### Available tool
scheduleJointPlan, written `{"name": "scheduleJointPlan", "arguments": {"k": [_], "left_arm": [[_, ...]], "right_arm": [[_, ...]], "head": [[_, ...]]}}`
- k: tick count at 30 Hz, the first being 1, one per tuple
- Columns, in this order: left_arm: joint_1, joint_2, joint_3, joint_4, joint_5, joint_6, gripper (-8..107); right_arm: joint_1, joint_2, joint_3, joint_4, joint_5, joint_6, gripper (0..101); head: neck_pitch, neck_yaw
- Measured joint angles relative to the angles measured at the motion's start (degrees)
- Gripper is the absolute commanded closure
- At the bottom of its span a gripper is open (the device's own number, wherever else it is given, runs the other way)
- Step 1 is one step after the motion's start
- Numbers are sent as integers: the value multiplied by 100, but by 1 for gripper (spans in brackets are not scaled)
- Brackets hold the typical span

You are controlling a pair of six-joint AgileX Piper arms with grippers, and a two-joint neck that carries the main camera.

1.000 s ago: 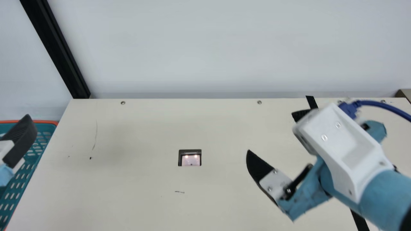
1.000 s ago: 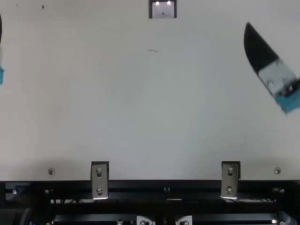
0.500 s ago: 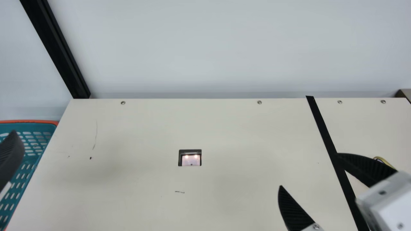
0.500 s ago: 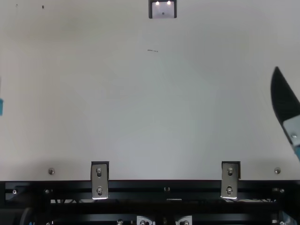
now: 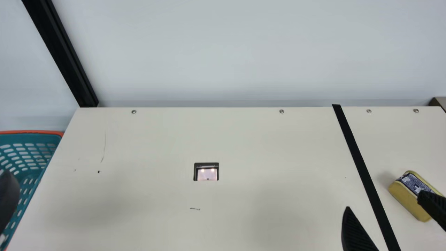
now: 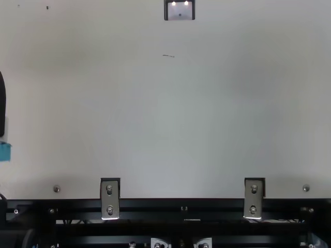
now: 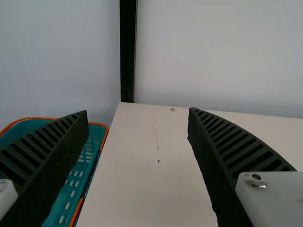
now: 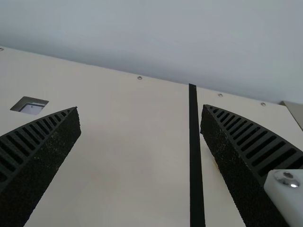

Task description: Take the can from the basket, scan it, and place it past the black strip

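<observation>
The yellow can (image 5: 406, 200) with a dark blue label lies on the table, right of the black strip (image 5: 359, 160). My right gripper (image 5: 384, 201) is at the lower right, its fingers apart either side of the strip, one overlapping the can in view. In the right wrist view my right gripper (image 8: 139, 109) stands open and empty; a finger mostly hides the can. At the main view's left edge is a finger of my left gripper (image 5: 7, 198), in front of the teal basket (image 5: 33, 131). The left wrist view shows the left gripper (image 7: 137, 111) open and empty.
The scanner window (image 5: 206, 173) is set into the middle of the table, with two lights glowing. A black upright post (image 5: 62, 55) rises at the back left before a pale wall. Metal brackets (image 6: 109, 199) line the table's near edge.
My right gripper has drawn back toward the near right corner, uncovering the strip and then the can. My left gripper has also drawn back toward the near side at the left edge.
</observation>
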Motion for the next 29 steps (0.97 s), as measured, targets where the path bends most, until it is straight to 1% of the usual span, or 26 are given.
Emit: {"name": "scheduleJointPlan", "arguments": {"k": [5, 9, 10, 29], "left_arm": [[-67, -300, 60, -85, 218, 14, 9], [-112, -520, 96, -85, 360, 77, 9], [-112, -520, 96, -85, 327, 77, 9], [-112, -520, 96, -85, 356, 77, 9]], "right_arm": [[-1, -298, 168, 101, 6, -5, 0], [80, -414, 278, 221, -15, -90, 0], [80, -414, 284, 245, 27, -95, 0], [80, -414, 284, 241, 2, -95, 0]], "head": [[29, 0], [0, 0], [0, 0], [0, 0]]}}
